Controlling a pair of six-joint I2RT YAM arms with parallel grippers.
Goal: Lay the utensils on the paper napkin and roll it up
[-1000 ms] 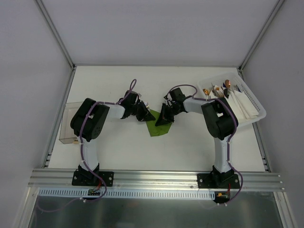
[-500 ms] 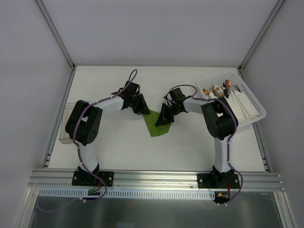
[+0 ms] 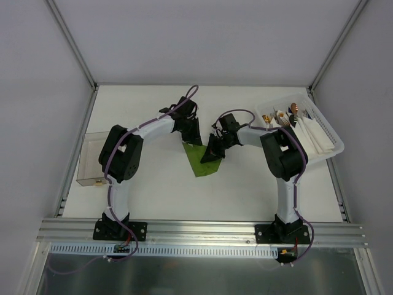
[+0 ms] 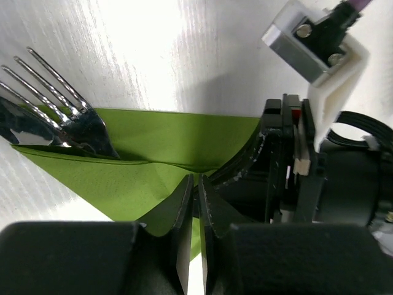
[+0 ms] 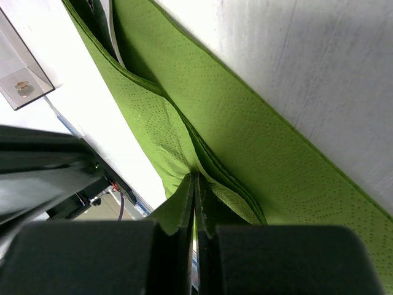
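At the bottom of the left wrist view, the left gripper [image 4: 196,184] has its jaws clenched to a slit above the napkin [image 4: 159,138]. Past its tips, at the left of that frame, a fork [image 4: 73,117] pokes its tines out of the folded paper onto the white table [image 4: 202,55]. A second silvery piece [image 4: 17,121] lies under the fork. The frame edge cuts it off, so its kind cannot be told. The handles of both utensils are hidden inside the fold.

In the right wrist view, the right gripper [image 5: 194,181] pinches a ridge of green paper, jaws pressed tight. A strip of silvery cutlery shows in the fold at the top left there.

From above, both grippers crowd the middle of the frame and cover much of the napkin. Only a green wedge shows below them.

A clear box [image 3: 88,161] sits at the left edge of the table; its contents are too faint to make out. At the upper right, a white basket [image 3: 325,155] holds white napkins [image 3: 312,136] and copper-tipped cutlery [image 3: 293,108].

An aluminium rail [image 3: 202,230] crosses the bottom of the frame. Pale walls [image 3: 202,37] close the back and sides.
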